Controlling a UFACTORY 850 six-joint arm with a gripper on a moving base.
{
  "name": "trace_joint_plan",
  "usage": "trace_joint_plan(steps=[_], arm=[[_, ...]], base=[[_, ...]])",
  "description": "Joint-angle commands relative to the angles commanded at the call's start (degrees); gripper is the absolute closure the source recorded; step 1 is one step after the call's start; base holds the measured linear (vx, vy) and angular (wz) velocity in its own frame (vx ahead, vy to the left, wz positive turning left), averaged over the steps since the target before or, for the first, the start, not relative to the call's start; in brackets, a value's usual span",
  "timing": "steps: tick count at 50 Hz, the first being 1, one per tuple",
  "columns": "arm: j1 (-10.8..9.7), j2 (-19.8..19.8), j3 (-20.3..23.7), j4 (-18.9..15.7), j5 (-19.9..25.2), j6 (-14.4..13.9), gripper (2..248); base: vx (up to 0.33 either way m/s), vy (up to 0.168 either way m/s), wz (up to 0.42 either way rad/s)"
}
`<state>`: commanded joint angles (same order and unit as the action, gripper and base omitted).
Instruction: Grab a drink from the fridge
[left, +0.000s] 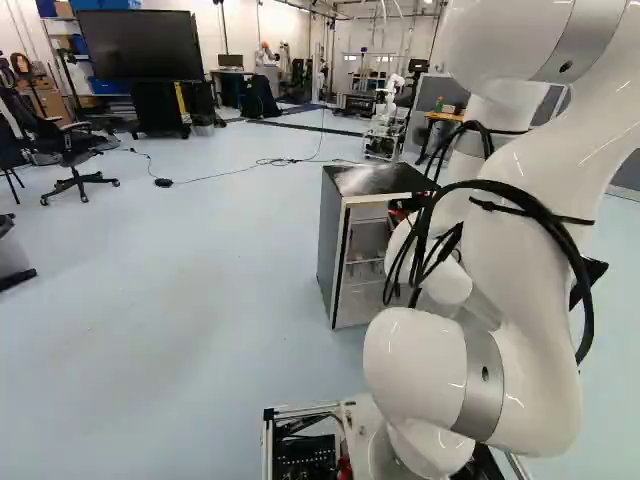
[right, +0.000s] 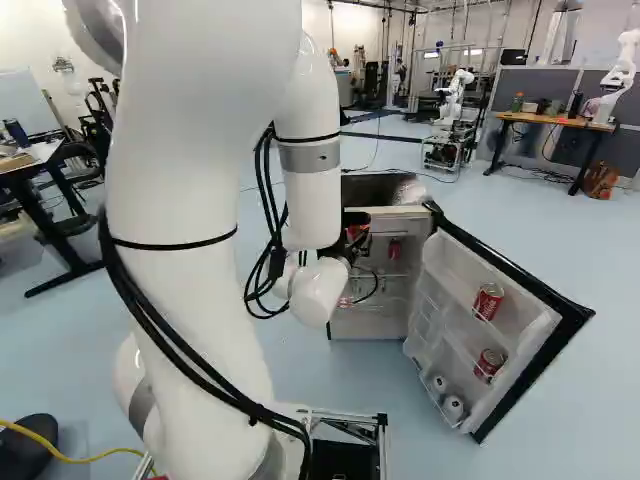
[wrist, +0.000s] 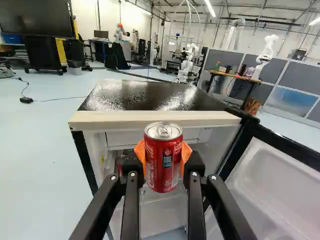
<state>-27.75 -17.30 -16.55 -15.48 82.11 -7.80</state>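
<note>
Okay, jaws are pinching the red can (wrist: 164, 157) from both sides, upright, at the fridge's (wrist: 155, 119) open front. We'd back straight out, keep grip pressure steady and the can level, and swing only once we're clear of the top edge and open door (right: 532, 312). Door racks hold two more red cans (right: 488, 301), plus two pale round-ended items (right: 453, 407) lower down, type unclear.
</note>
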Motion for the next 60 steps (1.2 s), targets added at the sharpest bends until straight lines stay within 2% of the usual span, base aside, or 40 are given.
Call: trace_joint_plan(steps=[35, 60], arm=[[0.57, 5.76, 0.39, 0.0, 0.0, 0.0, 161], [2.02, 4.7, -1.47, 0.0, 0.0, 0.0, 161]], base=[[0.0, 0.0, 0.0], [0.0, 0.0, 0.0]])
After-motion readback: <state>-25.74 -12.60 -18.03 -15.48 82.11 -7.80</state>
